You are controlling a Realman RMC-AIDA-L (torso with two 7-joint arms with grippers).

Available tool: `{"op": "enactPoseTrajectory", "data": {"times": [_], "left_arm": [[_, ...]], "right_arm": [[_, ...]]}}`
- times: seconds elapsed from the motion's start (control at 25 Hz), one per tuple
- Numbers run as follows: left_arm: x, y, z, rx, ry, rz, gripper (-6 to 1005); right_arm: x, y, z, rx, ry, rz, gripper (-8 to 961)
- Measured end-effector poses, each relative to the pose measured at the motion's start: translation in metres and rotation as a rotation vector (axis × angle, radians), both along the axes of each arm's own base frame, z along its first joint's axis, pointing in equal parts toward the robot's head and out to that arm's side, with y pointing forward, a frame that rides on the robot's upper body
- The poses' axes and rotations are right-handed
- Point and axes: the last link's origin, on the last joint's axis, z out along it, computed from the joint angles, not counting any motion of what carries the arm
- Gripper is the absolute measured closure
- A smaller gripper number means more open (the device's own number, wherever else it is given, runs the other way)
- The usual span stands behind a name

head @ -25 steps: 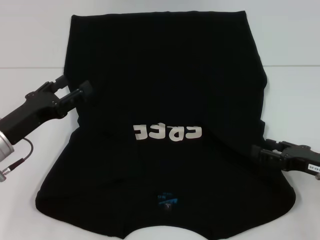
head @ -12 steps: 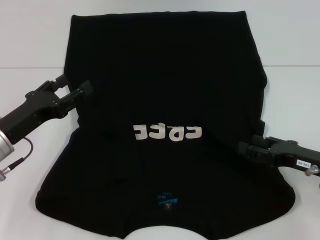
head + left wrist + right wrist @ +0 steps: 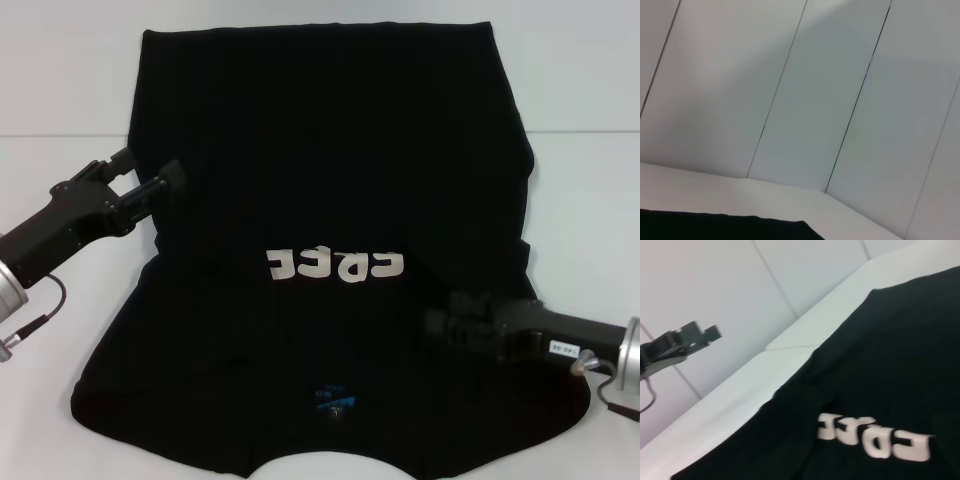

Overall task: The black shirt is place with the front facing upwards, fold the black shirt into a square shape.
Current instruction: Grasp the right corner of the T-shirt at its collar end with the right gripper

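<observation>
The black shirt (image 3: 330, 200) lies spread flat on the white table (image 3: 60, 90), front up, with its blue neck label (image 3: 333, 398) at the near edge and the white chest lettering (image 3: 335, 264) just beyond it. The right gripper (image 3: 445, 325) sits over the shirt beside the lettering; it is open. Farther back, the left gripper (image 3: 150, 172) is positioned at the shirt's left edge, fingers spread, grasping nothing.

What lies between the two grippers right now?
In the head view, only the black shirt with its white lettering lies between the left gripper and the right gripper; nothing else.
</observation>
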Motion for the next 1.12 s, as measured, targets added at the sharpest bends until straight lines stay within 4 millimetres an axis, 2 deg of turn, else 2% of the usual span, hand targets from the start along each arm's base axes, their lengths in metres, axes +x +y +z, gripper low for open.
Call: {"op": "enactPoseTrajectory", "data": {"times": [0.16, 0.24, 0.48, 0.6, 0.84, 1.12], "left_arm": [[0.000, 0.000, 0.000, 0.000, 0.000, -0.001, 121], [0.000, 0.000, 0.000, 0.001, -0.002, -0.002, 121], [-0.001, -0.001, 0.000, 0.002, -0.003, 0.000, 121], [-0.001, -0.002, 0.001, 0.005, -0.002, -0.001, 122], [0.002, 0.001, 0.000, 0.005, 0.003, -0.012, 122], [0.004, 0.002, 0.000, 0.005, 0.003, -0.018, 121]], "right_arm": [[-0.007, -0.003, -0.008, -0.046, 0.004, 0.031, 265], [-0.005, -0.002, -0.003, -0.021, 0.005, 0.026, 265], [0.018, -0.002, 0.051, 0.147, 0.079, -0.016, 265], [0.029, -0.010, 0.061, 0.170, 0.110, -0.056, 265], [0.040, -0.019, 0.045, 0.163, 0.088, -0.126, 265], [0.044, -0.016, 0.030, 0.158, 0.024, -0.159, 264]]}}
